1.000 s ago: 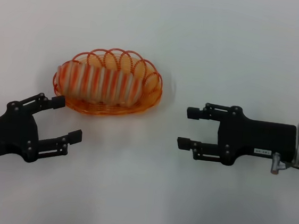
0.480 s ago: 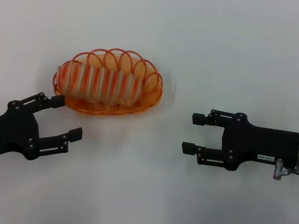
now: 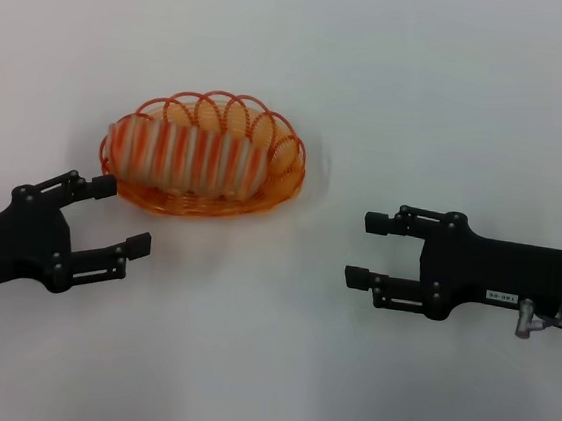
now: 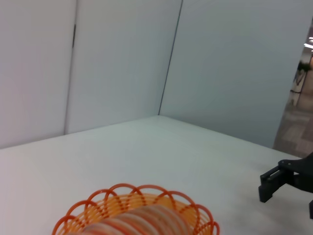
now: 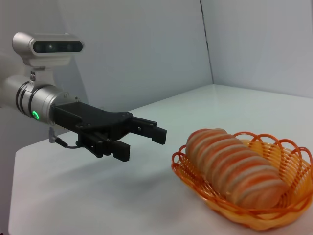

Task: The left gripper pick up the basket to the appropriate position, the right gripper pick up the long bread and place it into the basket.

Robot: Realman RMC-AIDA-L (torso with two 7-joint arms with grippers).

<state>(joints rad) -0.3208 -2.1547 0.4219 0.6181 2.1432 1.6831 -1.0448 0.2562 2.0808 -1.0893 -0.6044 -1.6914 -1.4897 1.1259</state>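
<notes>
- The long bread (image 3: 186, 157), pale tan with orange crosswise stripes, lay lengthwise inside the basket (image 3: 285, 176), its rounded top rising above the looped rim.
- The basket, an oval of orange wire, stood on the white table (image 3: 453, 108), left of centre in the head view, with the loaf filling most of its length.
- The left gripper (image 3: 120, 216) sat just beside the basket's near-left end, its fingers spread apart and holding nothing; the upper fingertip (image 3: 104, 186) lay close against the rim there, though contact could not be made out.
- The right gripper (image 3: 366, 249) hovered well apart from the basket on its right side, fingers parted and empty, tips pointing toward the loaf across a bare stretch of table.
- The right wrist view showed the loaf (image 5: 234, 167) nestled in the basket (image 5: 293, 208) with the left gripper (image 5: 144, 139) reaching in beside it, a green light glowing on its silver wrist.
- The left wrist view caught the far loops of the basket (image 4: 98, 203) and the loaf's top (image 4: 146, 223), with the right gripper's dark fingertip (image 4: 270, 186) farther off to one side.
- Pale wall panels (image 4: 117, 63) stood behind the table.
</notes>
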